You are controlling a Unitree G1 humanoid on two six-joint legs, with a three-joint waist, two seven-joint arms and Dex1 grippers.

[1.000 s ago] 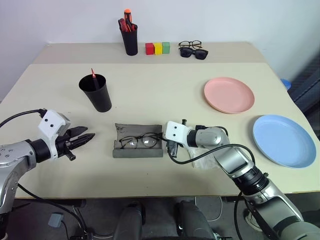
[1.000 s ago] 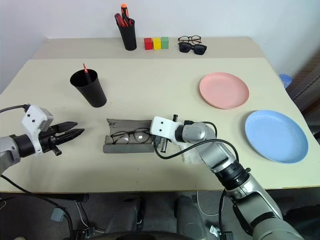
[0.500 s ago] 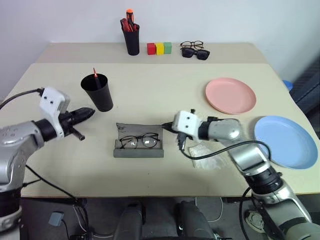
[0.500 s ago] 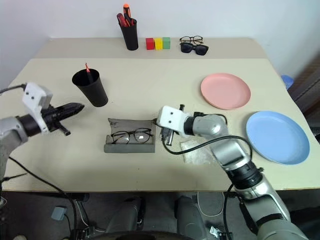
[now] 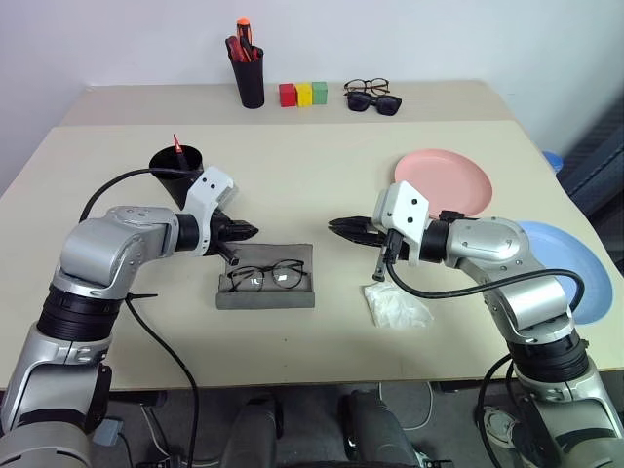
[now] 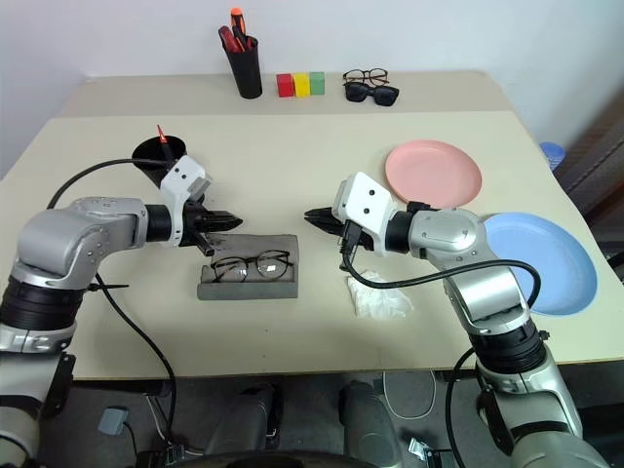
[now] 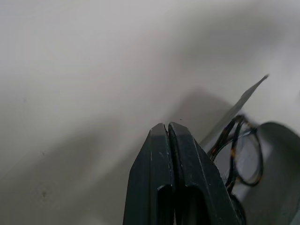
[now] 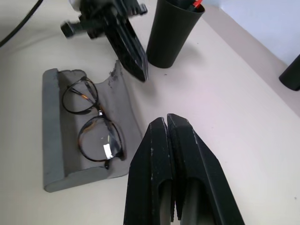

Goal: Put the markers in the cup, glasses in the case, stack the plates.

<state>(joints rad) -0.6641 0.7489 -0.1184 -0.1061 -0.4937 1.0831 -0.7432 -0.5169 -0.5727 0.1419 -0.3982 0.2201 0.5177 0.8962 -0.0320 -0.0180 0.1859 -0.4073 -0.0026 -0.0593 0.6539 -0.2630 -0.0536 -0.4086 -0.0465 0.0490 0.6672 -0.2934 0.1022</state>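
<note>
While both arms hovered over the bench (image 5: 322, 370), I saw the left gripper (image 5: 246, 231) with its fingers (image 7: 168, 154) pressed flat together, gripping nothing, its tip just above the far left corner of the case (image 5: 265, 291). The right gripper (image 5: 339, 226) pointed toward it from the other side, fingers (image 8: 171, 150) also closed tight and empty, near the right end of the case but clear of it.

The grey case lay open in front of me, flap folded back, and the glasses (image 5: 266, 276) sat inside it, lenses up. The cup (image 5: 175, 171) stood behind the left arm, partly hidden by it, with a red marker (image 5: 178, 146) poking out of its mouth; I could not make out a second marker.

The pink plate (image 5: 444, 182) rested on the right side of the bench, and the blue plate (image 5: 575, 283) sat nearer me and farther right, apart from the pink one and partly behind the right arm. A crumpled bit of clear plastic (image 5: 395, 306) lay below the right gripper. At the far edge stood a pen holder (image 5: 250, 80), three coloured blocks (image 5: 303, 94) and two spare pairs of glasses (image 5: 372, 95).
</note>
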